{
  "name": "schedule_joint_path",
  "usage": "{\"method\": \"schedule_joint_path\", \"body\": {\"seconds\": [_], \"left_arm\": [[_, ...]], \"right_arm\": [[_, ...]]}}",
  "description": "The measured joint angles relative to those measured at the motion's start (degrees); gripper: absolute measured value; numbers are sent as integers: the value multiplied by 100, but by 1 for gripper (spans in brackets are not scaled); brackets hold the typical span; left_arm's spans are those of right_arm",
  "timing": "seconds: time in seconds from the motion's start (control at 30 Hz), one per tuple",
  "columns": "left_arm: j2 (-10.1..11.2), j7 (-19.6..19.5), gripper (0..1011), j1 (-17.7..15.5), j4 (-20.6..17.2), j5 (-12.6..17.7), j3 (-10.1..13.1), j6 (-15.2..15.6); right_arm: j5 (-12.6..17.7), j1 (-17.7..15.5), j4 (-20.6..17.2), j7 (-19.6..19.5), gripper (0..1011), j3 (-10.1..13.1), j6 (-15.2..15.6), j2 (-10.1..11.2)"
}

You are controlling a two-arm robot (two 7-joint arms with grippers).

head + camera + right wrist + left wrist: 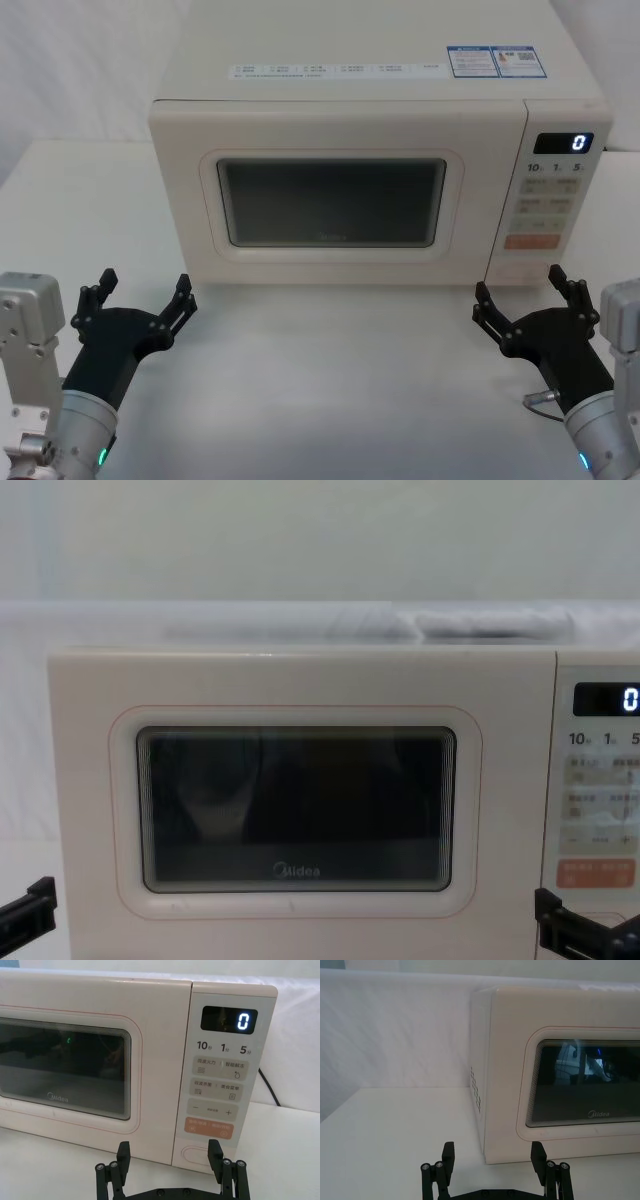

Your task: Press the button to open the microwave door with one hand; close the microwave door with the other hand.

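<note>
The cream microwave door (330, 200) with its dark window is closed flush with the keypad strip. It also faces me in the left wrist view (570, 1085), the right wrist view (65, 1070) and the chest view (295, 810). The button (197, 1154), a wide cream pill key, sits at the bottom of the keypad under the orange key (210, 1126). My right gripper (520, 285) is open just in front of the keypad's lower end, not touching it (169, 1150). My left gripper (145, 290) is open in front of the microwave's left front corner (493, 1152).
The microwave stands on a white table (330, 380) against a white backdrop. The display (562, 142) reads 0. A dark power cable (267, 1087) runs down behind the right side. Open tabletop lies left of the microwave (395, 1130) and between the two grippers.
</note>
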Motion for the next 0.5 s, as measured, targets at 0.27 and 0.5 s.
{"method": "schedule_joint_path", "body": {"seconds": [0.27, 0.5], "left_arm": [[0, 0, 1001, 0, 0, 0, 0, 0], [0, 0, 1001, 0, 0, 0, 0, 0]], "right_arm": [[0, 0, 0, 0, 1002, 0, 0, 0], [0, 0, 0, 0, 1002, 0, 0, 0]]}}
